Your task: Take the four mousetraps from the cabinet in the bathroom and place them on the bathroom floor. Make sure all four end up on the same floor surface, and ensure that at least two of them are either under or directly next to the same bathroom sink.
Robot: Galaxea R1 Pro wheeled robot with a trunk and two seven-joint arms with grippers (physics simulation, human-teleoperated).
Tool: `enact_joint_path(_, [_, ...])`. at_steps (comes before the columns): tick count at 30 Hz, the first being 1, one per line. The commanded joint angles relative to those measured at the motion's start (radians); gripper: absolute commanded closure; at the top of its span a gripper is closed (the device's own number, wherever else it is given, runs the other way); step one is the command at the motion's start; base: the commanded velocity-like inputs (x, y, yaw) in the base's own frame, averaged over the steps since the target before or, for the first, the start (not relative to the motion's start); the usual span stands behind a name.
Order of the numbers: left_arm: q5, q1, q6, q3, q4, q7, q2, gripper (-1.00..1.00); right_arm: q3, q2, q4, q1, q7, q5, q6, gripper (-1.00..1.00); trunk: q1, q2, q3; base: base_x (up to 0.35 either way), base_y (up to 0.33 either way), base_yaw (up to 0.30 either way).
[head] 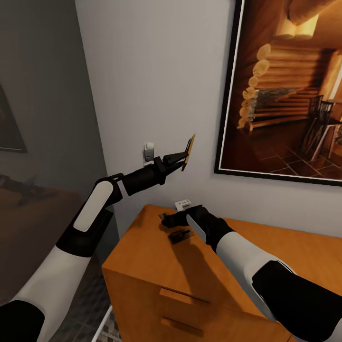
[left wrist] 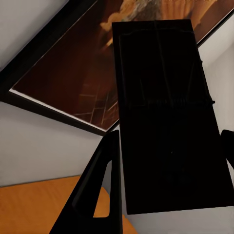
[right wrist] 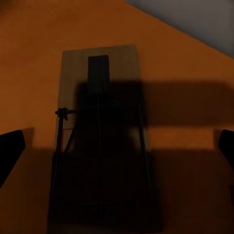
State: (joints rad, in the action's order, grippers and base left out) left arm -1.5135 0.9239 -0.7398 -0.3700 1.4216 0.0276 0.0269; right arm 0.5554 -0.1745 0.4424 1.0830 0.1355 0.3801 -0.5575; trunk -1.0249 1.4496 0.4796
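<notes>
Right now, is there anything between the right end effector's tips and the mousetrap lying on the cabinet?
No. In the right wrist view the mousetrap lies flat on the cabinet between the open right end effector tips; only bare shadowed wood around it.

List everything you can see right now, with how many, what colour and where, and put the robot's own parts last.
mousetrap in the air: one, tan wood, held up before the wall by the left gripper.
mousetrap on the cabinet: one, dark brown, lying flat on the top under the right gripper.
cabinet: one, orange-brown, against the wall, drawers in front.
framed picture: one, black frame, log cabin scene, on the wall above the cabinet.
wall: white.
left wrist camera: white, on the left arm.
left gripper: black, shut on the raised trap.
right gripper: black, open over the lying trap.
</notes>
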Motion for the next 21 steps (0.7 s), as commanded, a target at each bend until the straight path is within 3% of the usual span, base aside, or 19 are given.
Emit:
enact_joint_path(1, [0.003,0.001,-0.001,-0.001,0.000,0.002,0.001,1.00,0.002,0.000,-0.019,0.000,0.004,0.010,-0.004,-1.00,0.000,0.000,0.001,0.000,0.001,0.000])
enact_joint_path(9, [0.003,0.001,-0.001,0.000,-0.001,0.002,0.002,1.00,0.002,0.000,-0.018,-0.012,0.004,0.008,-0.001,-1.00,0.000,0.000,0.001,0.000,0.000,0.000])
enact_joint_path(13, [0.003,0.001,-0.001,0.000,0.000,0.002,0.002,1.00,0.001,0.000,-0.019,-0.028,0.004,0.009,0.049,-1.00,0.000,0.000,0.001,0.000,0.000,0.000])
enact_joint_path(14, [0.006,-0.005,-0.003,0.006,-0.006,0.005,0.008,1.00,-0.002,0.001,0.024,-0.024,-0.002,-0.001,0.043,-1.00,0.000,0.000,0.001,0.000,0.000,0.000])
enact_joint_path(21, [0.009,-0.044,0.001,0.012,-0.017,0.005,0.047,1.00,-0.002,0.001,0.025,-0.023,0.000,-0.001,0.082,-1.00,0.000,0.000,0.001,0.000,0.000,0.000])
